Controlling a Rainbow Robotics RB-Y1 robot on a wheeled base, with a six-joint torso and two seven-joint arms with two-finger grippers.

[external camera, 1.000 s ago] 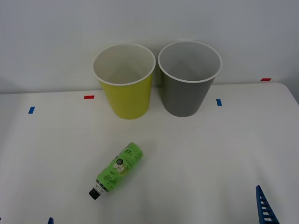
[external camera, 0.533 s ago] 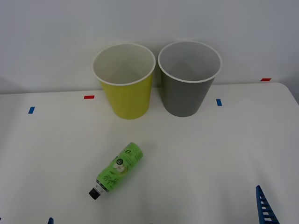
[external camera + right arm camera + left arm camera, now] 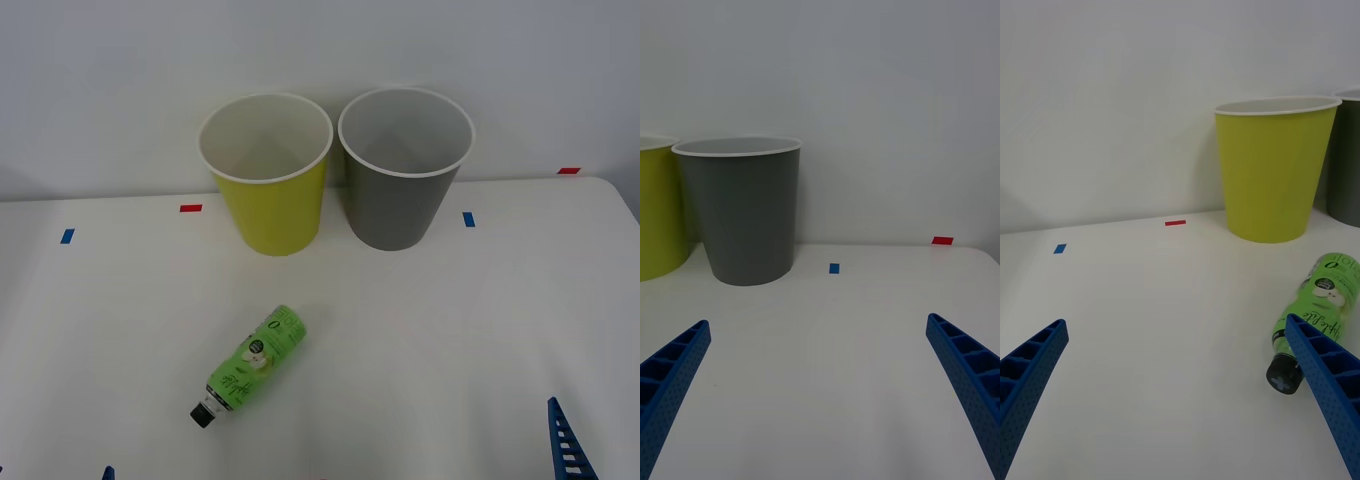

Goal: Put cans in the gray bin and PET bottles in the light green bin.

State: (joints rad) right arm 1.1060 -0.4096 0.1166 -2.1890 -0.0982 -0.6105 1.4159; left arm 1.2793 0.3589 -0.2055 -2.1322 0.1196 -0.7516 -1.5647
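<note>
A PET bottle [image 3: 255, 362] with a bright green label and black cap lies on its side on the white table, cap toward me. Behind it stand the light green bin [image 3: 270, 210] and, to its right, the gray bin [image 3: 395, 205], both upright and touching the back wall. My left gripper [image 3: 1175, 322] is open well above the table, with the bottle [image 3: 1322, 300] just beyond its right finger. My right gripper [image 3: 818, 322] is open too, facing the gray bin [image 3: 745, 217] from well back. Cans are out of view.
Small tape marks lie on the table: red [image 3: 190, 208] and blue [image 3: 67, 236] at the left, blue [image 3: 468, 218] and red [image 3: 568, 171] at the right. A white wall rises close behind the bins. The table's right edge [image 3: 625, 205] runs near the red mark.
</note>
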